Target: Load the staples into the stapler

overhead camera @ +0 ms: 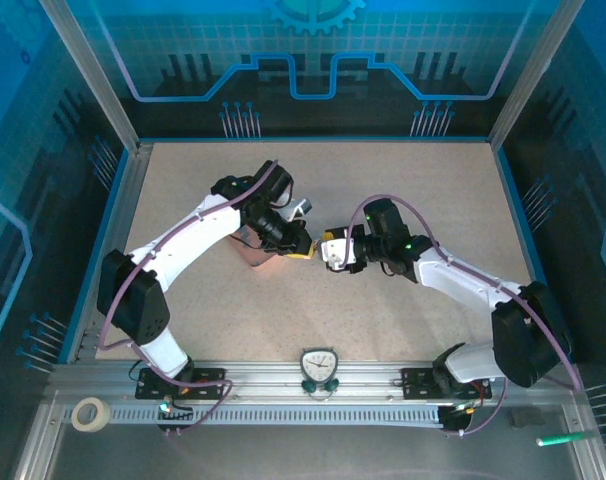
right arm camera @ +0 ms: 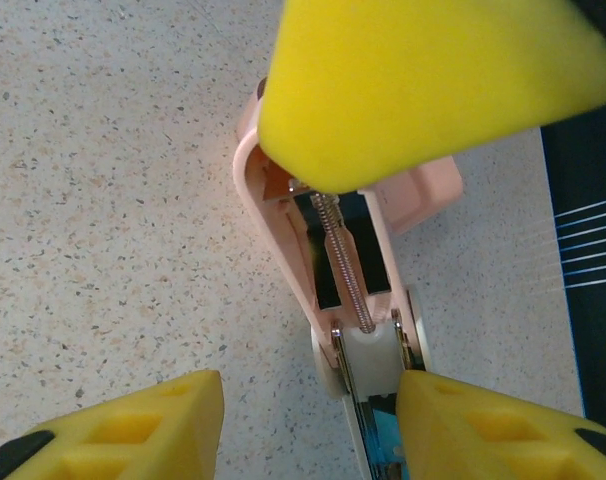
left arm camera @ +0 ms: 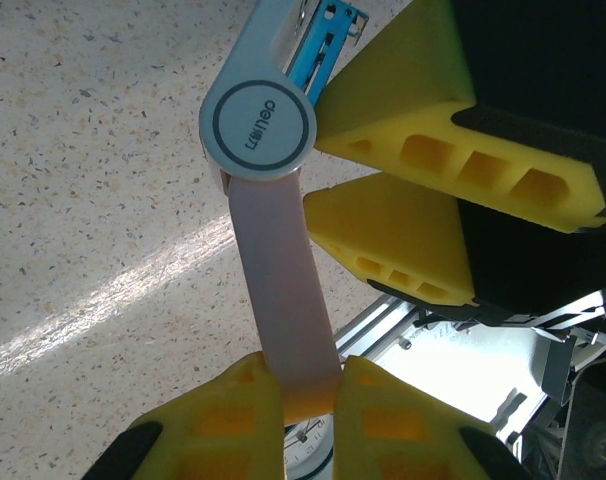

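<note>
Our L gripper (left arm camera: 301, 390) is clamped on the pink arm of the stapler (left arm camera: 273, 260), over the table (overhead camera: 403, 190) nr centre, hinged open w/ spring showing; R gripper (right arm camera: 308, 390) stands part open, fingers either side of its white end, not pinching it

The speckled beige tabletop (overhead camera: 313, 170) is bare across its far half and along the near strip, so a gripper could pass in both places. The middle is blocked: the left gripper (left arm camera: 308, 385) and right gripper (right arm camera: 311, 385) meet tip to tip at the white-and-pale-pink mini stapler (left arm camera: 283, 290). A salmon-pink rectangular tray (overhead camera: 255, 256) lies under the left wrist. Aluminium frame posts (overhead camera: 88, 72) and blue translucent panels (overhead camera: 313, 50) close in the sides.
</note>
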